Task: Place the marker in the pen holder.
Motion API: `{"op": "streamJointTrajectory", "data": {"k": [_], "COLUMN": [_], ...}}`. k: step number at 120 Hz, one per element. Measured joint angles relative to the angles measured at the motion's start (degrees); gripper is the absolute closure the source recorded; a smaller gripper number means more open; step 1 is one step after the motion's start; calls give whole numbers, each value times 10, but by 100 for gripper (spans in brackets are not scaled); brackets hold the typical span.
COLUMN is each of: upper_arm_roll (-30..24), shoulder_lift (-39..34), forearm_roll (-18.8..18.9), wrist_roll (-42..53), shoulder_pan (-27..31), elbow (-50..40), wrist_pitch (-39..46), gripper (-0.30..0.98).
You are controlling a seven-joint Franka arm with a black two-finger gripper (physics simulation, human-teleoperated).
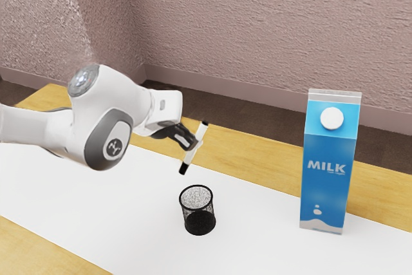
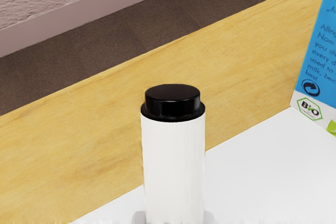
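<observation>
Our gripper [image 1: 195, 145] has its two fingers closed in on the marker [image 1: 190, 158], gap just the barrel's width, grip near mid-length. We see the marker off the table, tilted, top end leaning toward the exterior view's right, lower black end higher than the pen holder [image 1: 201, 222] and apart from it. Can't tell if it's directly over. Pen holder: upright, white surface [image 1: 264, 243]. Milk carton [image 1: 326, 188]: well to the exterior view's right, upright.
</observation>
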Motion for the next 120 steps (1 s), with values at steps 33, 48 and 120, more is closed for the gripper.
{"op": "streamJointTrajectory", "data": {"k": [33,48,120], "upper_arm_roll": [-31,-34,15], "shoulder_lift": [18,48,96], "forearm_roll": [-27,-32,-37], "wrist_roll": [5,8,12], "shoulder_pan": [0,1,-31], "elbow": [-27,-30,38], "wrist_pitch": [29,42,-16], "gripper": [74,74,19]}}
